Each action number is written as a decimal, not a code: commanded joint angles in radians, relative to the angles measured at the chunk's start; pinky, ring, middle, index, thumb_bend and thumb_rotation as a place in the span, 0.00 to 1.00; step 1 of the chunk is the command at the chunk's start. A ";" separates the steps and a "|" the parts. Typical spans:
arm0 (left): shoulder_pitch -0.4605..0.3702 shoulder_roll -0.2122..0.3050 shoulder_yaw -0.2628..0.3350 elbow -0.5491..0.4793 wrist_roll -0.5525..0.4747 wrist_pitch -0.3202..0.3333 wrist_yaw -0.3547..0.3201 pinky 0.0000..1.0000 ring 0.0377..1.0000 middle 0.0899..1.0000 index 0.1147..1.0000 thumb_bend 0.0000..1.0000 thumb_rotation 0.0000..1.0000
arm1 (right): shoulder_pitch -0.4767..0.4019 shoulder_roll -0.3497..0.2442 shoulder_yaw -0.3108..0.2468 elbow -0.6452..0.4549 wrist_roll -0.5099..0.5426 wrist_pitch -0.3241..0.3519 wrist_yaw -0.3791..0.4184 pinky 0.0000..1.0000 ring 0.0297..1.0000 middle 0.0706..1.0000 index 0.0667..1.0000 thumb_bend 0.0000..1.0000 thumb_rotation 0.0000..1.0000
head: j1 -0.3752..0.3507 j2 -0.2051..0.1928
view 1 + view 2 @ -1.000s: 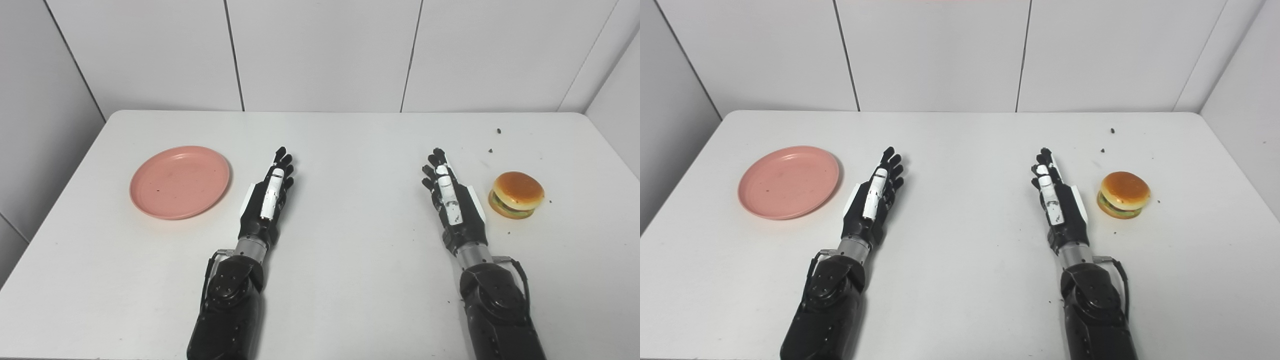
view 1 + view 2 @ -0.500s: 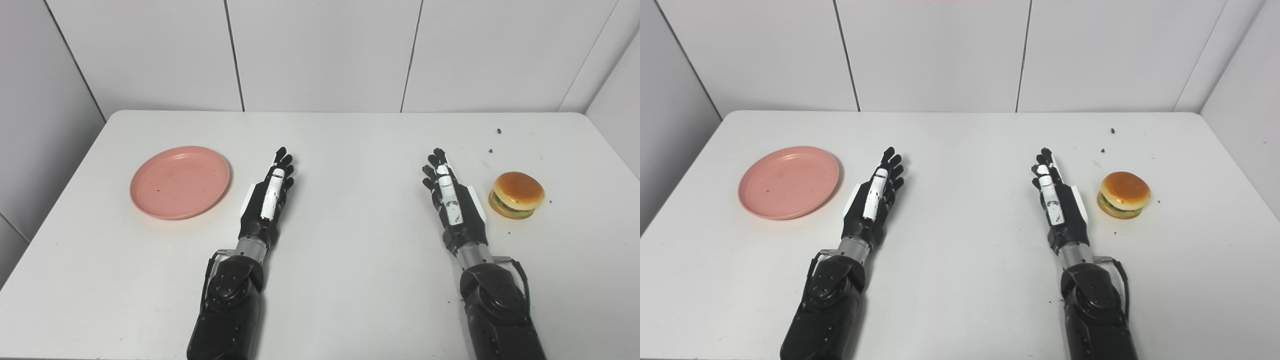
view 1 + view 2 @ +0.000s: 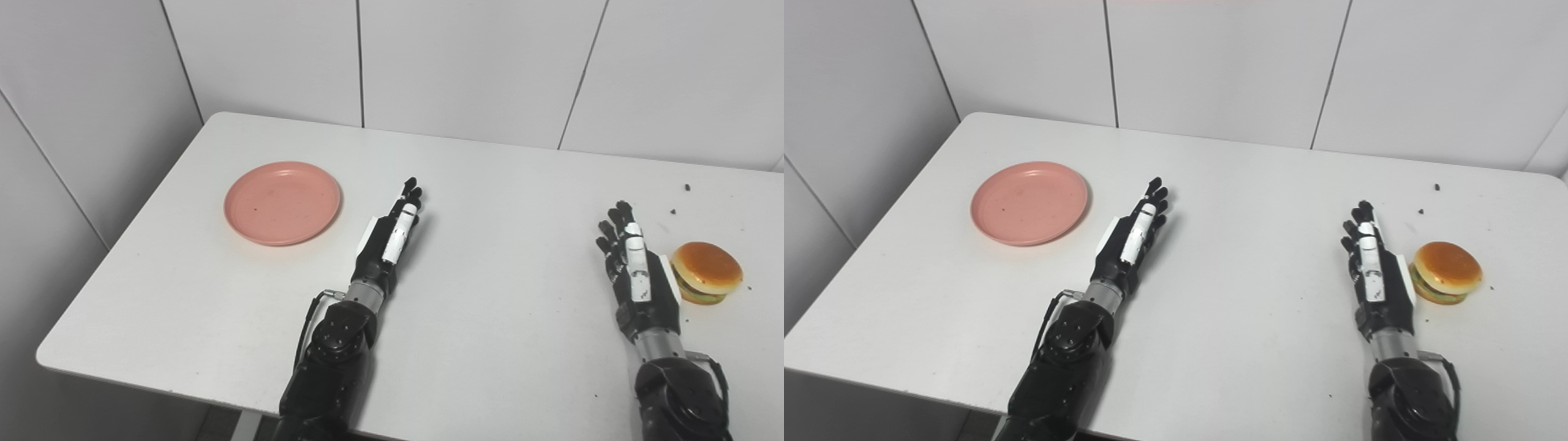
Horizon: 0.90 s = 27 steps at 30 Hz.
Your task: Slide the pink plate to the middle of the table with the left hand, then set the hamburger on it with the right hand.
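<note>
A round pink plate [image 3: 282, 203] lies empty on the left part of the white table [image 3: 490, 202]. My left hand [image 3: 389, 237] rests edge-up on the table a short way to the plate's right, fingers straight and holding nothing. The hamburger [image 3: 705, 272], with a tan bun, sits near the right side. Just left of it my right hand [image 3: 636, 269] stands edge-up, fingers extended, apart from the bun and empty.
Small dark crumbs [image 3: 687, 186] lie on the table behind the hamburger. The table's left edge and front left corner [image 3: 46, 355] are in view, with floor below. White wall panels rise behind the table.
The whole picture has shifted: the camera has turned to the left, so the table's left edge now shows. My left hand, plate and hamburger keep their places on the table, but my right hand has moved slightly right, closer to the hamburger.
</note>
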 commanded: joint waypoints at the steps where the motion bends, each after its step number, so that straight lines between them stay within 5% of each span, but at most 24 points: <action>1: 0.013 -0.028 -0.013 0.040 0.008 -0.025 0.010 1.00 1.00 1.00 1.00 0.41 1.00 | -0.002 -0.018 -0.010 0.024 0.025 -0.059 0.036 1.00 1.00 1.00 1.00 0.59 0.92 | 0.014 -0.005; 17: -0.014 -0.039 -0.005 0.077 0.019 -0.018 0.030 1.00 1.00 1.00 1.00 0.43 1.00 | -0.010 -0.027 -0.023 0.061 0.056 -0.098 0.074 1.00 1.00 1.00 1.00 0.60 0.89 | 0.038 -0.019; 27: 0.004 -0.054 0.034 -0.105 -0.053 0.025 0.020 1.00 1.00 1.00 1.00 0.40 1.00 | -0.001 -0.022 -0.020 0.026 0.045 -0.069 0.057 1.00 1.00 1.00 1.00 0.57 0.92 | 0.057 -0.020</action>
